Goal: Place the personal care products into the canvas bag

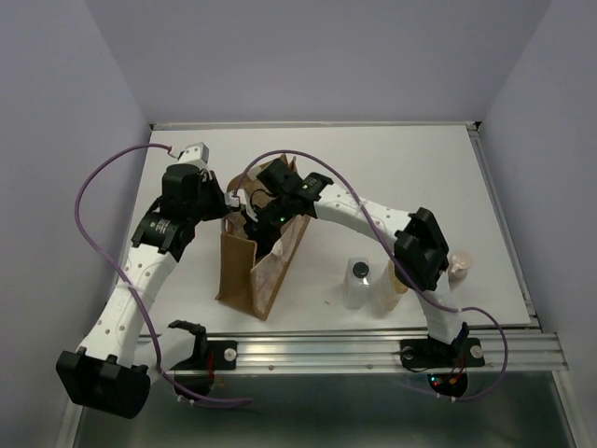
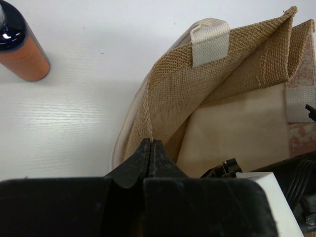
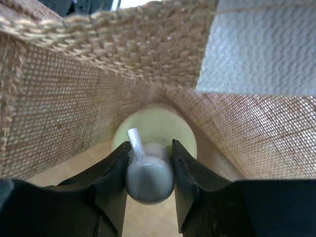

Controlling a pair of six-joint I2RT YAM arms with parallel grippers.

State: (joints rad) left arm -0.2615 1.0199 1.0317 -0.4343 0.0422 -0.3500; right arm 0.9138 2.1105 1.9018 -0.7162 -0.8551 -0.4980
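Note:
The canvas bag [image 1: 244, 271] stands mid-table with its mouth open. My left gripper [image 1: 227, 201] is shut on the bag's left rim; the left wrist view shows the jaws closed on the woven edge [image 2: 150, 143]. My right gripper [image 1: 264, 222] reaches into the bag. In the right wrist view it [image 3: 150, 144] is shut on the white top of the pale yellow-green bottle [image 3: 158, 123], deep between the bag walls [image 3: 59, 113]. The clear squarish bottle [image 1: 357, 285], the amber bottle [image 1: 395, 280] and the beige-peach bottle [image 1: 460, 265] stand on the table at right.
The right arm's elbow [image 1: 424, 247] hangs over the standing bottles and partly hides the amber and peach ones. An orange-amber bottle [image 2: 19, 49] shows at the upper left of the left wrist view. The table's metal rail [image 1: 373, 347] runs along the near edge.

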